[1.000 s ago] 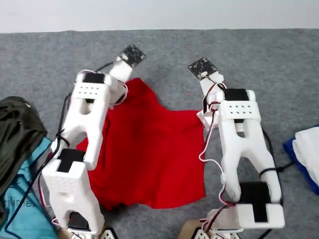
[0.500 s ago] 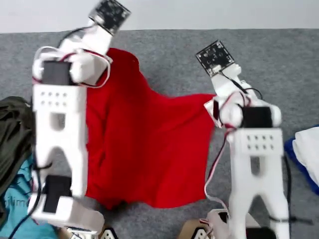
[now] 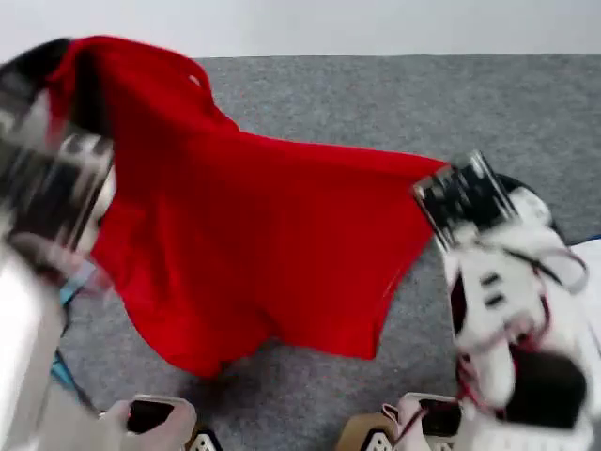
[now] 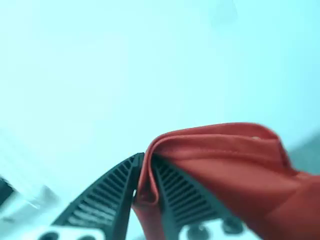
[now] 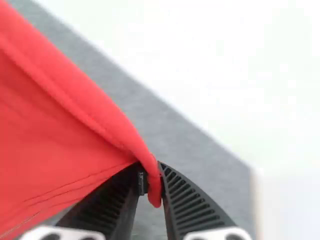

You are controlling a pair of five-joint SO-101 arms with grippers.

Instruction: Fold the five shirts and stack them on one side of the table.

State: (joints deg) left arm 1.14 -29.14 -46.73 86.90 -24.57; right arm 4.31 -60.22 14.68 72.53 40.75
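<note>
A red shirt [image 3: 254, 244] hangs stretched in the air between my two arms, high above the grey table [image 3: 376, 94]. My left gripper [image 4: 144, 180] is shut on one edge of the red shirt [image 4: 225, 165], at the upper left of the high view. My right gripper [image 5: 149, 187] is shut on another edge of the red shirt [image 5: 60, 145], at the right of the high view near the wrist camera board [image 3: 462, 197]. The shirt's lower hem sags toward the near edge of the table.
A bit of teal fabric [image 3: 64, 371] peeks out at the left behind the left arm. The white bases of both arms [image 3: 394, 427] stand at the near edge. Grey table surface lies open at the far right.
Both arms have risen sharply, lifting the red shirt off the table and spreading it wide in the air. The dark and teal shirts at the left are now mostly hidden by the left arm.
</note>
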